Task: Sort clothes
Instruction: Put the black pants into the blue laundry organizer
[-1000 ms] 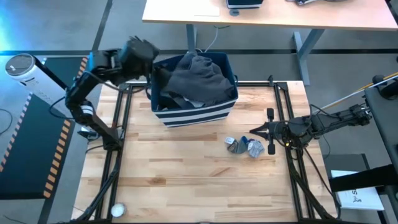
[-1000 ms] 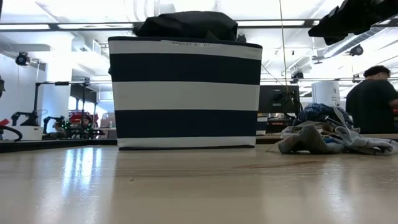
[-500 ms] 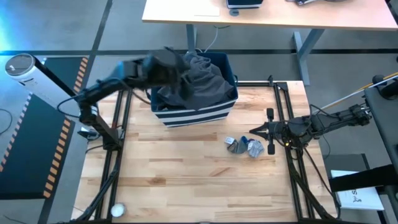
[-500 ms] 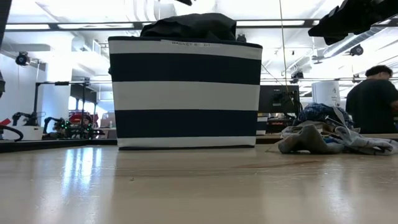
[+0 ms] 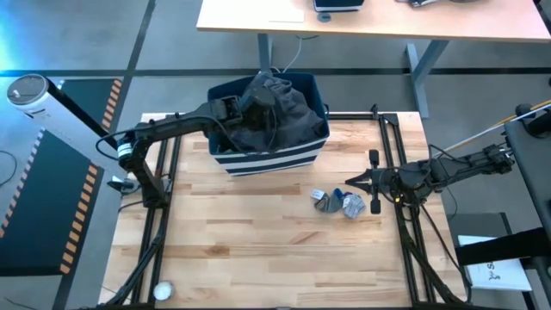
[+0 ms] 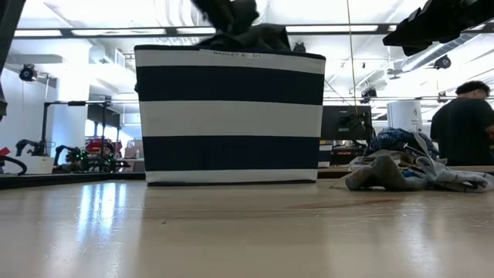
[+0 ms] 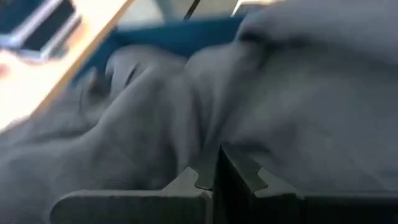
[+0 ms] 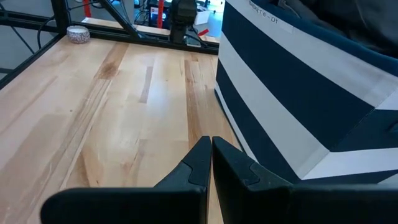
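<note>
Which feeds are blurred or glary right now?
Left wrist view: soft all over, the dark charcoal garment smeared. Low view: sharp on the striped bin, ceiling lights glaring, table sheen. High and right wrist views: clear.

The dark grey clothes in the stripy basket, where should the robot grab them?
Probably the raised fold on top of the dark charcoal garment, coming straight down. It bulges above the bin rim, whose walls block the sides. The left gripper is already there, fingers together.
</note>
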